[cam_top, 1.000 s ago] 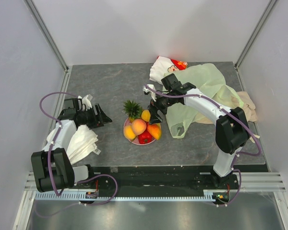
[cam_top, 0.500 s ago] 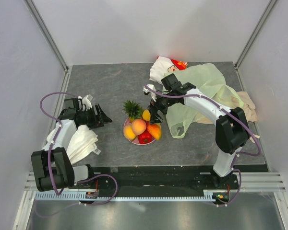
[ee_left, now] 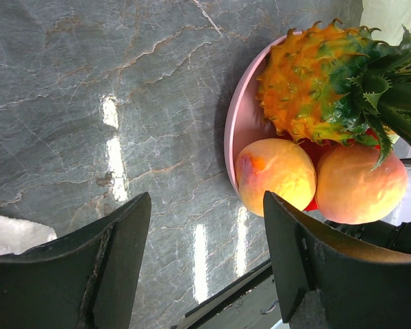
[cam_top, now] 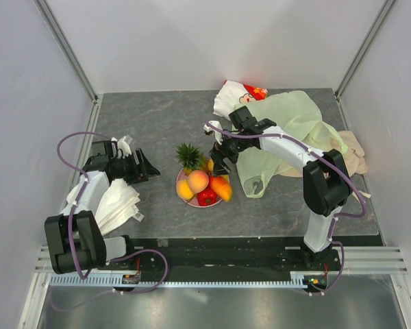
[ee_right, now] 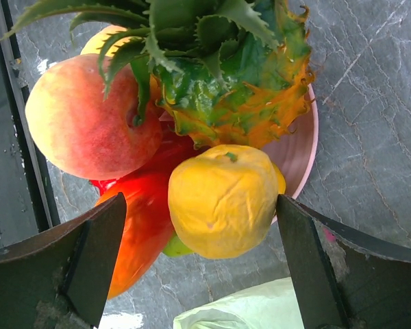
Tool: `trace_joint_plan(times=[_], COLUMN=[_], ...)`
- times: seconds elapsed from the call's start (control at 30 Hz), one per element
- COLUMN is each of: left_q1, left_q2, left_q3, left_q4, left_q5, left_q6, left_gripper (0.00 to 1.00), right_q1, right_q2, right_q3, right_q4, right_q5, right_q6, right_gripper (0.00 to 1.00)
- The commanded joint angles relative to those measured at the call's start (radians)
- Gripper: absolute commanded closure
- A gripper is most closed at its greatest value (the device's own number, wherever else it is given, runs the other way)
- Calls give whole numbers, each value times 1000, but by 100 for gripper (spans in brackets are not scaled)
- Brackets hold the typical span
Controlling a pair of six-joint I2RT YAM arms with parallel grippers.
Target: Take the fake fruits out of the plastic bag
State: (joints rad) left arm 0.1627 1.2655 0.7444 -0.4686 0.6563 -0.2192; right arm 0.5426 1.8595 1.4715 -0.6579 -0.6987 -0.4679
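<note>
Several fake fruits lie piled on a pink plate [cam_top: 181,197]: a pineapple [cam_top: 189,156], a peach [cam_top: 198,181], an orange [cam_top: 185,190], a red pepper [cam_top: 206,198] and a mango [cam_top: 221,187]. My right gripper [cam_top: 218,162] stands open over the plate's far right side. Its fingers flank a yellow fruit [ee_right: 222,199] that leans on the pineapple [ee_right: 240,89]; a gap shows at the left finger. The pale-green plastic bag [cam_top: 288,127] lies flat behind the right arm. My left gripper [cam_top: 146,166] is open and empty, left of the plate [ee_left: 238,130].
A white-and-red printed pouch [cam_top: 237,92] lies at the back beside the bag. A beige cloth [cam_top: 357,155] sits at the right edge. White folded cloth [cam_top: 116,202] lies under the left arm. A corner of the bag [ee_right: 246,310] shows just below the right fingers.
My right gripper has shifted slightly left toward the pineapple, partly covering the yellow fruit from above. The left arm has stayed still.
</note>
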Motion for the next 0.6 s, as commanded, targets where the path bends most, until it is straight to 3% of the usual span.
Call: trace_joint_plan(times=[0.0, 0.3, 0.57], left_q1=[8, 9, 6], left_q2=[3, 9, 17], left_q3=[4, 4, 6], left_q4=[24, 25, 25], left_q5=[12, 9, 9], left_q6=[15, 15, 17], left_gripper=[26, 26, 26], right_q1=[-4, -9, -27], right_q2=[12, 40, 63], right_q3=[44, 50, 55], right_q4=[30, 40, 55], right_q5=[4, -2, 18], right_q6=[17, 52, 89], right_gripper=[3, 7, 2])
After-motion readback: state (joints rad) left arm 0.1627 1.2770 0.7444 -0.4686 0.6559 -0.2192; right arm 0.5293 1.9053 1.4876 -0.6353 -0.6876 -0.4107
